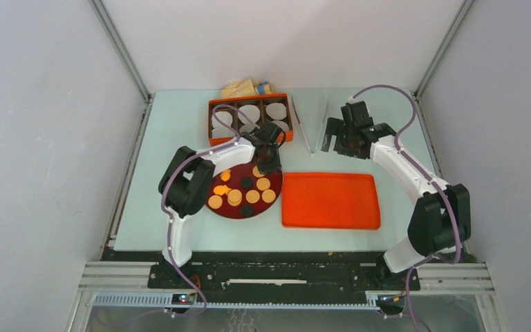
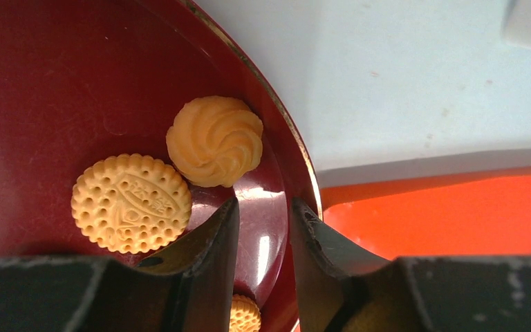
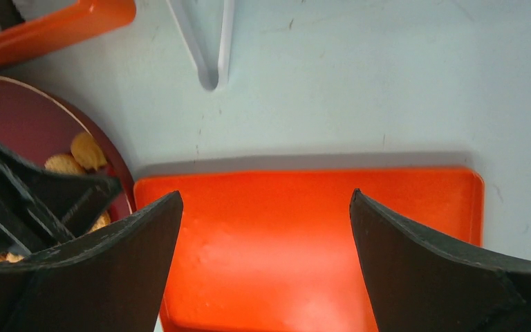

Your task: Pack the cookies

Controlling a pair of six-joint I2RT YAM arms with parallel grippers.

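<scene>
as no cookie shows in the box [image 1: 249, 97] at the far side, the packing looks barely begun. its white liners [image 1: 276, 110] appear bare from above, though the left arm [image 1: 221, 153] hides part of the front row. the cookies [image 1: 235, 197], tan and dark together, all lie on the red plate [image 2: 48, 76] near the middle of the tabletop [image 1: 173, 173], about a dozen as far as can be counted.

the left hand [image 2: 264, 211] hangs over the plate's far right rim, its fingers partway apart with nothing gripped; glossy plate and the edge of a cookie show in the gap. just ahead of it lie a swirl cookie [image 2: 214, 140] and a round scalloped one [image 2: 131, 203], touching or nearly so. a third [image 2: 244, 315] shows on the plate beneath the hand.

the right hand [image 3: 266, 196] is spread wide and empty, held up beyond the orange tray [image 1: 330, 200] that sits just right of the plate. white tongs [image 3: 226, 28] lie on the tabletop near it.

by my reading everything is left to do: each cookie has to come off the plate and go into a liner. the left hand seems placed to start with those at the rim.
</scene>
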